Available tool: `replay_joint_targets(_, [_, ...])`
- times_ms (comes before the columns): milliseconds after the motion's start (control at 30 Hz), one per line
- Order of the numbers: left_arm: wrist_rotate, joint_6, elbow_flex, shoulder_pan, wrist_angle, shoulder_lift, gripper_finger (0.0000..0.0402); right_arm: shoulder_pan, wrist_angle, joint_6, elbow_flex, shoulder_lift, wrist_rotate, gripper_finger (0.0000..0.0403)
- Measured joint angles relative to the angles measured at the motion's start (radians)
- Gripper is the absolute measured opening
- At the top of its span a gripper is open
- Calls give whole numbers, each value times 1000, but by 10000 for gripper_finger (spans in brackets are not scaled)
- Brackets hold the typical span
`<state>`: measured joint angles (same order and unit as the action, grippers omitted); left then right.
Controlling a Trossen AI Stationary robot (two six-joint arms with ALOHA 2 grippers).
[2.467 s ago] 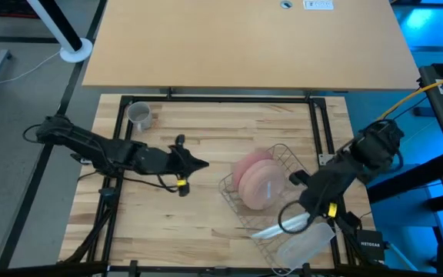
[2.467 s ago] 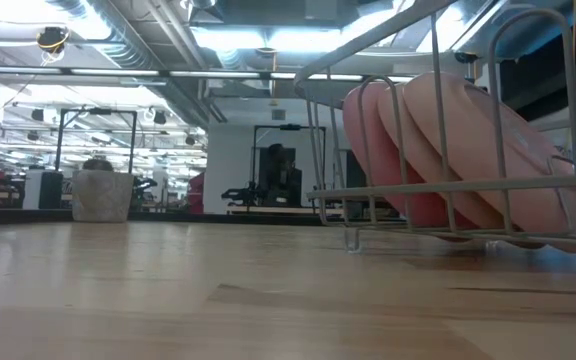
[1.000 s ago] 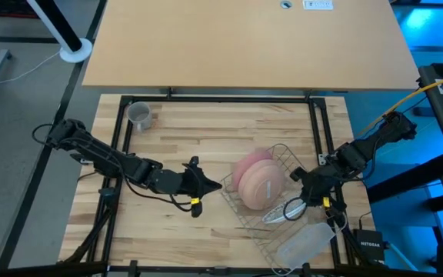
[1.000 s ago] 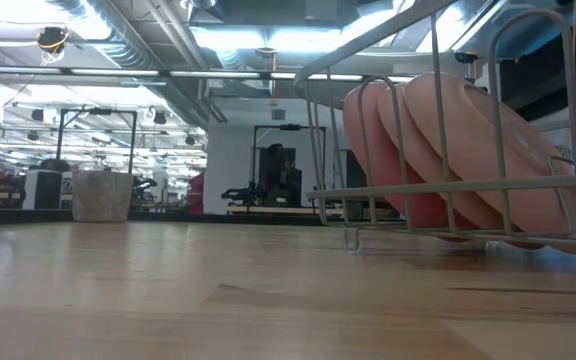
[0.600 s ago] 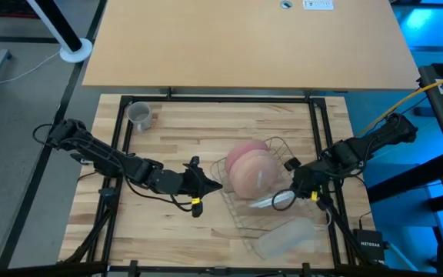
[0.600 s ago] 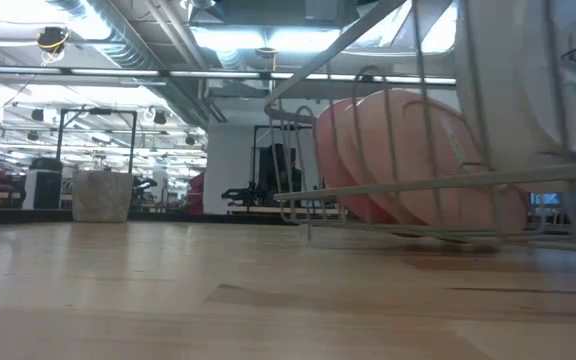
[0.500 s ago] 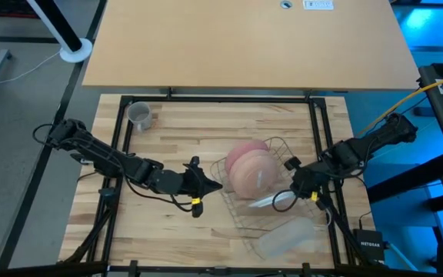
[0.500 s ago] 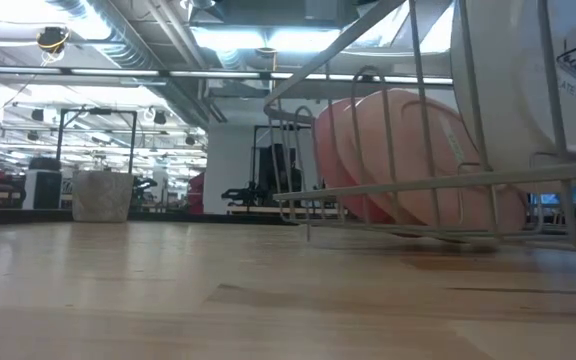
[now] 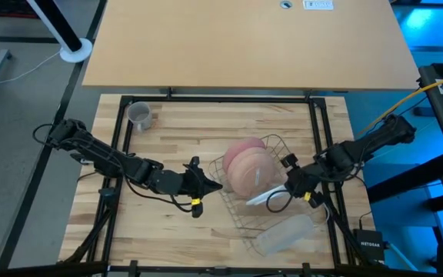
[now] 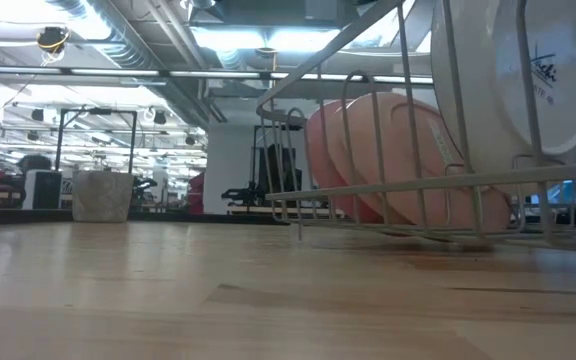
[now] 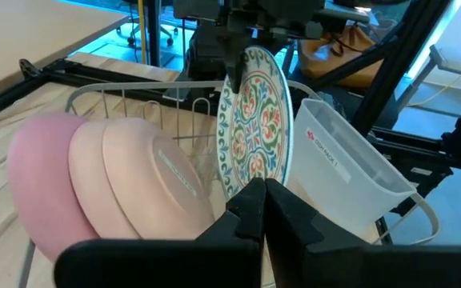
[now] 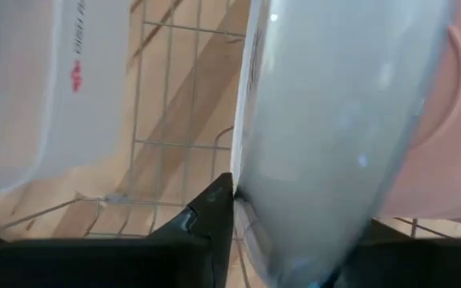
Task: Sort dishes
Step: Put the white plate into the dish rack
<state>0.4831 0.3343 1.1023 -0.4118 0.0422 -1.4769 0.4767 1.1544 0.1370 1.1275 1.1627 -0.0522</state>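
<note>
My right gripper [image 9: 285, 187] is part open around the round plate with the blue-green pattern [image 11: 254, 120] and white underside [image 10: 513, 75]. The plate stands on edge inside the wire rack [image 9: 233, 209], on the right of the salmon-pink plates [image 9: 244, 165]. These lean in the rack's slots [image 11: 102, 180]. My left gripper [image 9: 212, 185] is shut and empty, just left of the rack, pointing at it [image 11: 264, 200]. The small grey mug [image 9: 139, 114] stands upright at the table's far left corner. My right gripper has the patterned plate's upper rim [image 11: 240, 58] between its two parted fingers, one finger [image 12: 213, 200] by the white underside, the other by the patterned face. The plate stands on edge, nearly upright, its lower part inside the rack. I cannot tell whether it rests on the wires.
A translucent plastic tray [image 9: 283, 235] leans at the rack's near right end, close behind the patterned plate [image 11: 334, 168]. A black metal frame [image 9: 121, 131] borders the wooden table. A light wooden board [image 9: 244, 42] lies beyond the far edge.
My right gripper has carried the patterned plate toward the table's left edge and a little farther in, into the rack. The rack with the pink plates and the plastic tray have slid toward the left.
</note>
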Motion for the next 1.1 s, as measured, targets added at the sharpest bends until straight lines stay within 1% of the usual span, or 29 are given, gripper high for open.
replay_joint_targets(167, [0,0,0,0,0,0,0,0,2,0,0,27,-7,137])
replay_joint_targets(367, [0,0,0,-1,0,0,0,0,55,-1,0,51,-74,157])
replay_joint_targets(467, [0,0,0,-1,0,0,0,0,92,0,0,56,-113,158])
replay_joint_targets(600, [0,2,0,-1,0,0,0,0,92,4,0,56,-138,159])
replay_joint_targets(933, [0,11,0,-1,0,0,0,0,-6,79,0,56,-129,159])
replay_joint_targets(1100, [0,11,0,-3,0,0,0,0,20,78,0,56,-144,159])
